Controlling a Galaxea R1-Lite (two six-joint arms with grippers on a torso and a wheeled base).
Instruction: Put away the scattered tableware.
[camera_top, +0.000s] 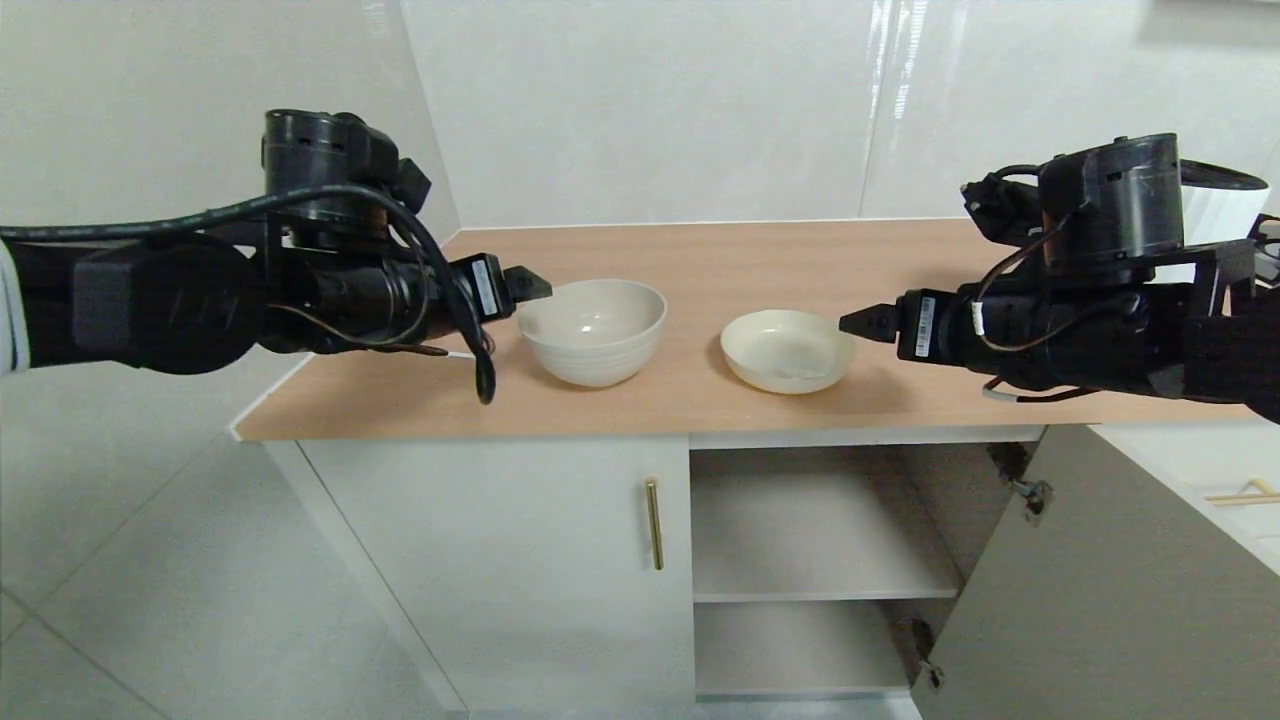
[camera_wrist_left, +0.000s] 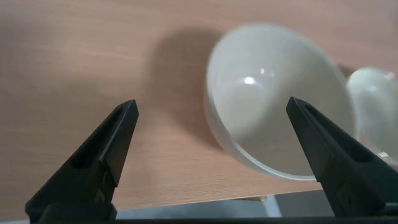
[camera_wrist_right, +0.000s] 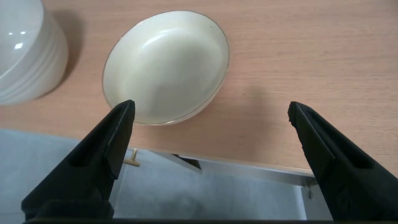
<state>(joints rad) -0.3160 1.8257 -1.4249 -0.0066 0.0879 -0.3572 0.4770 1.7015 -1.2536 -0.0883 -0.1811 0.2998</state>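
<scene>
At the left of the wooden surface (camera_top: 700, 255) the left gripper (camera_top: 535, 285) hangs with its fingers spread wide, its tips just beside the left rim of a deep white bowl (camera_top: 592, 330), which stands upright near the middle of the surface, toward the front edge. A little to the right, apart from it, sits a shallower cream bowl (camera_top: 787, 350), and the right gripper (camera_top: 858, 323), likewise spread wide, points at that bowl's right rim. Beneath the bowls the cabinet's left door (camera_top: 520, 560) is shut, while its right door (camera_top: 1100, 600) stands open on a shelf (camera_top: 820, 540).
</scene>
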